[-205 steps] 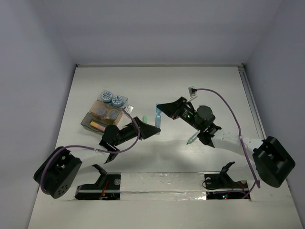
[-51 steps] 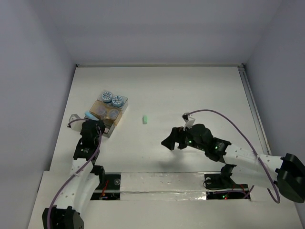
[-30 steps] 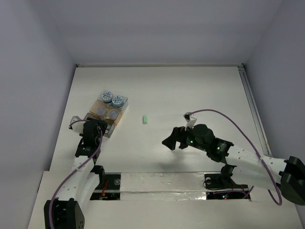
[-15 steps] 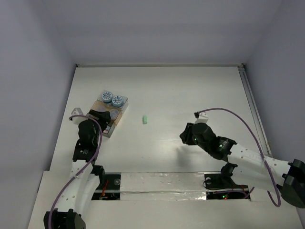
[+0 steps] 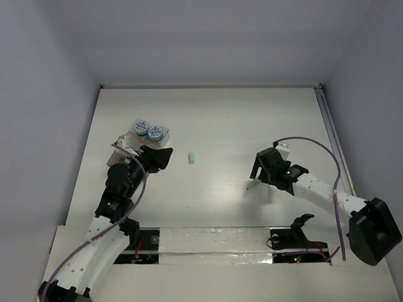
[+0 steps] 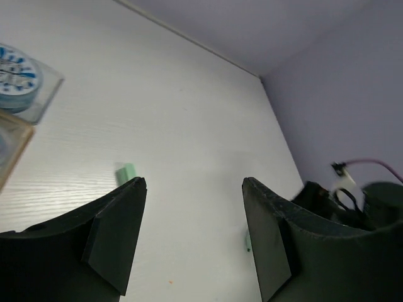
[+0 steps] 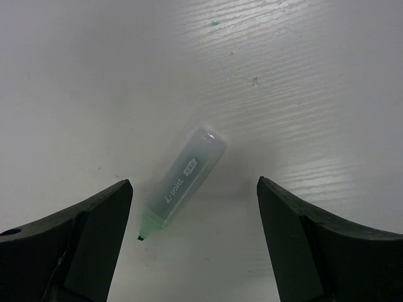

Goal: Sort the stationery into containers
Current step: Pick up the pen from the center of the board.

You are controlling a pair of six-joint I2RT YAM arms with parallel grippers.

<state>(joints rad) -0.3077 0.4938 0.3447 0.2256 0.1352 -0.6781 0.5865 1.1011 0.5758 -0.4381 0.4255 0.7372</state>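
Note:
An uncapped highlighter (image 7: 182, 182) with a see-through body and green tip lies on the white table, directly below my right gripper (image 7: 194, 182), whose jaws are open and astride it without touching. From above, that highlighter (image 5: 252, 186) lies just ahead of the right gripper (image 5: 257, 175). A small light-green piece (image 5: 192, 157) lies mid-table. My left gripper (image 5: 162, 156) is open and empty, pointing at that piece (image 6: 126, 172). Two round blue-patterned tubs (image 5: 148, 130) sit in a see-through container (image 5: 165, 136). The left arm hides most of the other container.
The left wrist view shows one tub (image 6: 16, 78) in its box at the far left, the highlighter (image 6: 247, 242) beside the right finger and the right arm (image 6: 352, 201) beyond. Grey walls enclose the table on three sides.
My left gripper has swung from over the containers to the right, toward the small green piece. The right gripper has drawn back to the right, and the highlighter now shows on the table.

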